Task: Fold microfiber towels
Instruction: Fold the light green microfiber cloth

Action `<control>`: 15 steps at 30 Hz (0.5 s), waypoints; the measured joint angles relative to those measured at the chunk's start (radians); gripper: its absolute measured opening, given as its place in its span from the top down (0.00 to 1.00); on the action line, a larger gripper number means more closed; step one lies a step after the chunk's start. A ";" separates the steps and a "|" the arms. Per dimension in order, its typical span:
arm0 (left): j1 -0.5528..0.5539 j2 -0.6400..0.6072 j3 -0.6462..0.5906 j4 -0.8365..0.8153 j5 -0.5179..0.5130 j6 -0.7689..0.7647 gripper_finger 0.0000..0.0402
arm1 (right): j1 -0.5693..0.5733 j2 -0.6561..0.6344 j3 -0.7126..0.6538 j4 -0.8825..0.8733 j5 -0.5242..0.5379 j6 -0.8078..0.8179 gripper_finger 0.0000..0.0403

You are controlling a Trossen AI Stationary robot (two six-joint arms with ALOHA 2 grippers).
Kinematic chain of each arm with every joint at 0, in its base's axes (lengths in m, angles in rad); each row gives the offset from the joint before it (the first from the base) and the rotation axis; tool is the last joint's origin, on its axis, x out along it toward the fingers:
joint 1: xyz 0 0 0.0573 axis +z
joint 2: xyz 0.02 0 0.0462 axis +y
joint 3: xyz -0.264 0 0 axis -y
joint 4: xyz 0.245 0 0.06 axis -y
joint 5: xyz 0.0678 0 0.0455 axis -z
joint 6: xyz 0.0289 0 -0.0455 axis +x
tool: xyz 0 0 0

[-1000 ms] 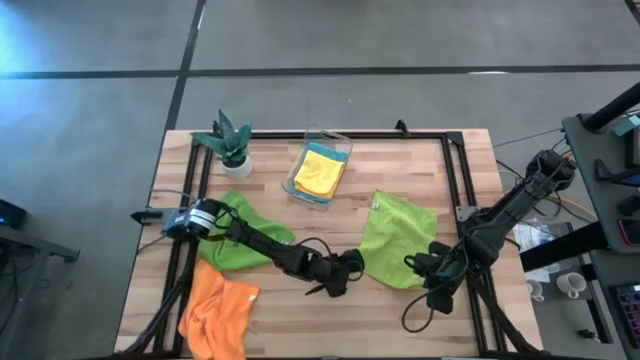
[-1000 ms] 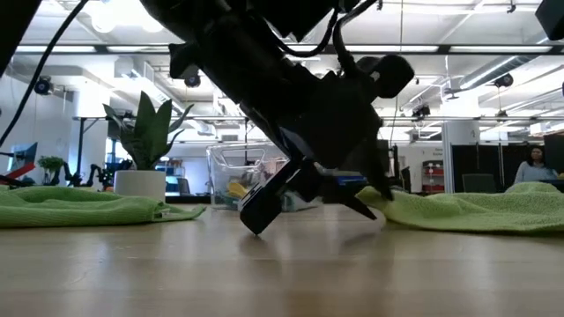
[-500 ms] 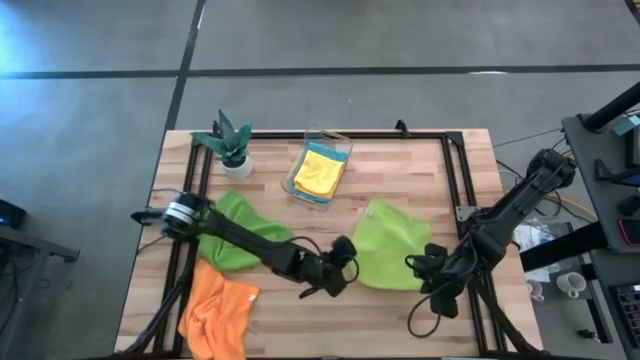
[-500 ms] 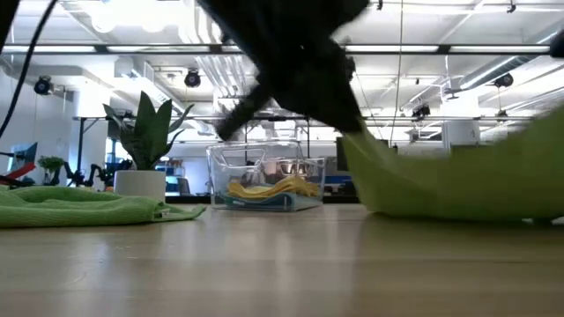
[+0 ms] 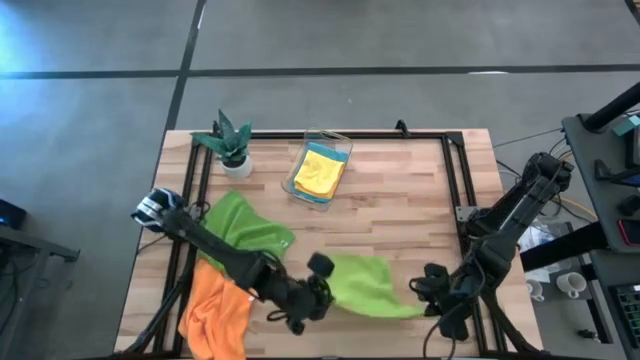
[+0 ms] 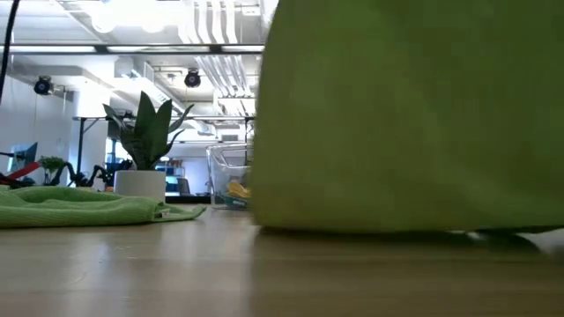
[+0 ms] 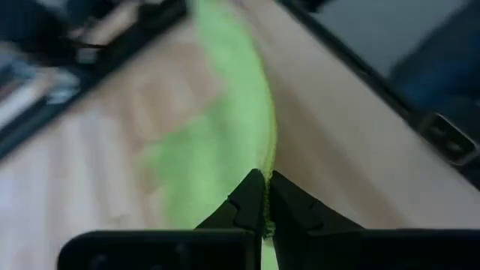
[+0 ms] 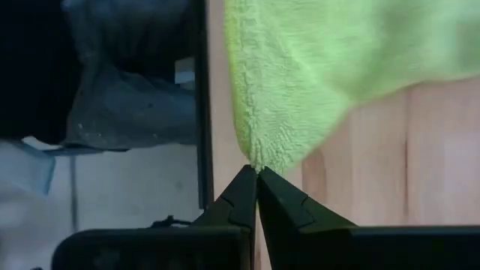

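**Lime green towel pinched at two corners near the table's front edge**

The left gripper (image 5: 318, 283) is pressed together on one edge of the lime green towel (image 5: 365, 285), with the cloth caught between its fingertips in the left wrist view (image 7: 264, 196). The right gripper (image 5: 432, 287) is pinching the opposite corner of the same towel (image 8: 300, 75), its tips closed on the corner's point. The towel hangs stretched between the two grippers above the wooden table (image 5: 400, 180), close to the front edge. In the low view it fills most of the right side (image 6: 405, 114).

A darker green towel (image 5: 245, 228) lies on the left part of the table, and an orange towel (image 5: 215, 310) sits bunched at the front left corner, just beside it. A yellow towel (image 5: 321, 170) lies in the clear bin (image 5: 296, 181) near the back edge. A potted plant (image 5: 230, 140) stands at the back left.
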State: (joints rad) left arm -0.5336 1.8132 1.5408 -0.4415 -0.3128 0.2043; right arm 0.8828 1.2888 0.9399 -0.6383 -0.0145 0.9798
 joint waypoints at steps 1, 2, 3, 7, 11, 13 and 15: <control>0.003 -0.014 0.017 -0.029 -0.027 -0.006 1.00 | 0.000 0.000 0.032 -0.042 0.032 -0.036 0.98; 0.010 -0.025 0.031 -0.044 -0.057 -0.005 1.00 | -0.001 -0.003 0.067 -0.101 0.089 -0.076 0.98; 0.017 -0.033 0.040 -0.054 -0.089 0.000 1.00 | -0.005 -0.005 0.105 -0.168 0.157 -0.116 0.98; 0.074 -0.090 0.050 -0.080 -0.159 0.033 1.00 | -0.016 -0.009 0.280 -0.436 0.492 -0.252 0.98; 0.129 -0.186 0.056 -0.089 -0.200 0.041 1.00 | -0.027 -0.011 0.422 -0.611 0.783 -0.363 0.98; 0.149 -0.232 0.055 -0.117 -0.210 0.042 1.00 | -0.054 -0.015 0.466 -0.651 0.824 -0.404 0.98; 0.158 -0.275 0.054 -0.139 -0.214 0.036 1.00 | -0.103 -0.018 0.482 -0.671 0.803 -0.445 0.98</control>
State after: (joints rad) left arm -0.3753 1.5382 1.5948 -0.5807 -0.5265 0.2404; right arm 0.7799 1.2713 1.4223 -1.3090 0.7883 0.5350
